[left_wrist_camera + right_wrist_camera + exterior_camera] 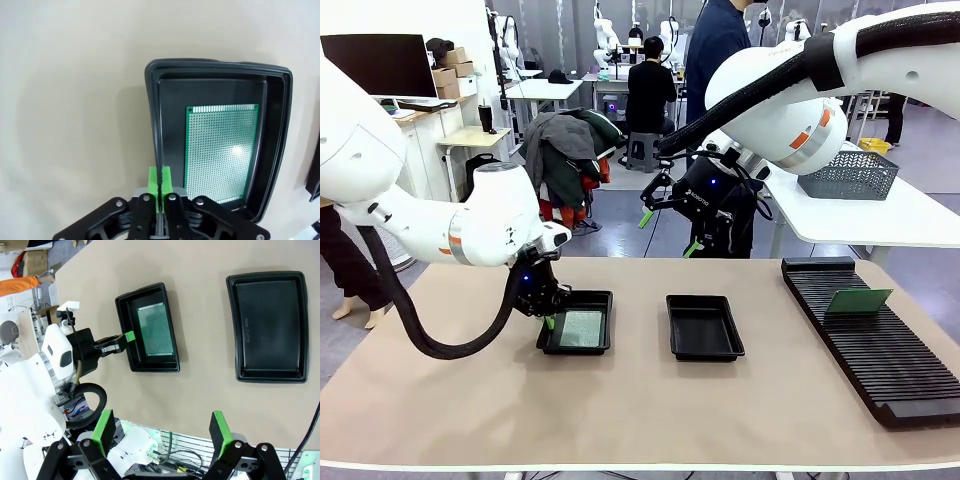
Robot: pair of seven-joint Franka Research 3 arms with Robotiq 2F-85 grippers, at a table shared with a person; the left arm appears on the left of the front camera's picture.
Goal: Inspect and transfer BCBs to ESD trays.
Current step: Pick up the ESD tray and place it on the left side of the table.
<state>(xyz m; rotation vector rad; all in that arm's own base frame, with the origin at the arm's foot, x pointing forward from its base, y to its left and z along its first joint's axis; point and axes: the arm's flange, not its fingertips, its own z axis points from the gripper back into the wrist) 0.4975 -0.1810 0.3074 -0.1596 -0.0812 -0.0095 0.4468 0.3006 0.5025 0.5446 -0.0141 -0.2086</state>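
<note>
Bare tabletop (640, 325) between left tray (576, 293) and right tray (705, 330), left hand (549, 321) crowding its rim

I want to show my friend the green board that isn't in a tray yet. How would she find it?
Look at the long black ribbed rack on the beige table's right side. Near its far end, a thin green rectangular circuit board stands propped in the slots. The other green board lies flat inside a shallow black plastic tray.

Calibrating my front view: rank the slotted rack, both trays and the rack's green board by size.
1. slotted rack
2. empty ESD tray and loaded ESD tray: alike
3. BCB in the rack
</note>
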